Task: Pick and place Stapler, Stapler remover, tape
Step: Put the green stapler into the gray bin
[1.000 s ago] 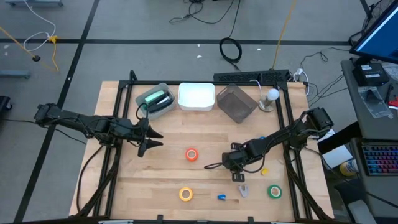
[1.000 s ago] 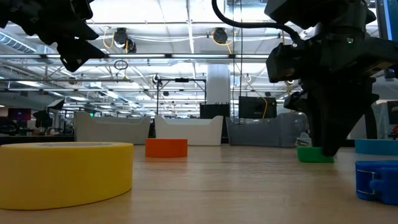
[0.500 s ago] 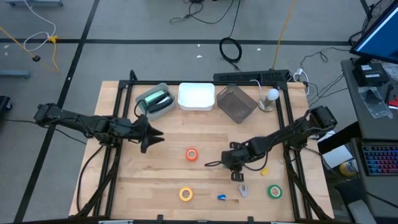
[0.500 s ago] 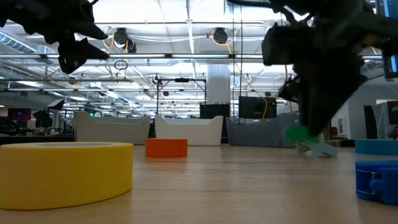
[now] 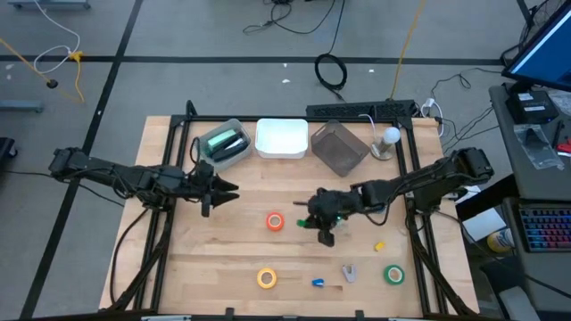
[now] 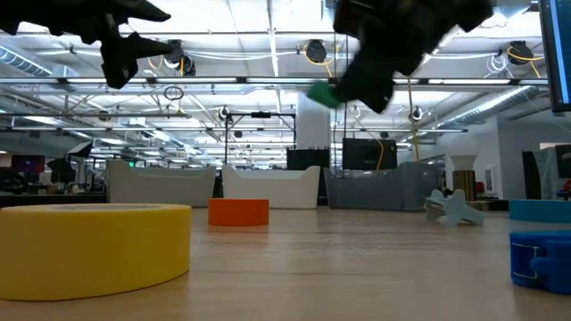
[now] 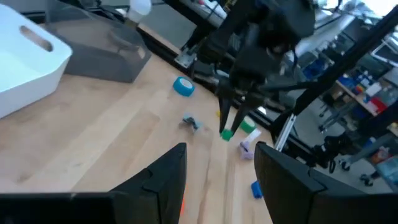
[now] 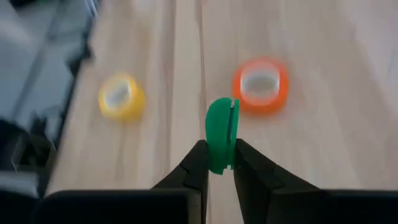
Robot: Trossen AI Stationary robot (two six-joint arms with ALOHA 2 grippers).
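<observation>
My right gripper (image 5: 308, 221) hangs over the middle of the table, shut on a small flat green piece (image 8: 221, 140) with a rounded end. Just left of it the orange tape (image 5: 275, 221) lies flat on the wood. The yellow tape (image 5: 267, 278) and green tape (image 5: 393, 274) lie near the front edge, and the blue tape (image 7: 184, 87) lies farther back. A green stapler (image 5: 223, 141) lies in the clear bin. Which small piece is the stapler remover, I cannot tell. My left gripper (image 5: 221, 190) is open in the air at the left. My right gripper pinches the green piece by its near end (image 8: 219, 163) between its two fingertips. The rest of the piece sticks out past the fingers. The fingers slant down from the table's right. The piece is lifted well clear of the table (image 6: 323, 94).
A clear bin (image 5: 234, 153), a white bin (image 5: 282, 138) and a grey bin (image 5: 339, 147) stand in a row at the far edge. A pale grey piece (image 5: 348, 272), a small blue piece (image 5: 318, 283) and a yellow bit (image 5: 379, 245) lie near the front right.
My right gripper has lifted the green piece off the table beside the pale grey piece. It has carried it up and toward the table's left and far side, tipping nearer to level. The grey piece stayed where it was. My left gripper has tipped up a little.
</observation>
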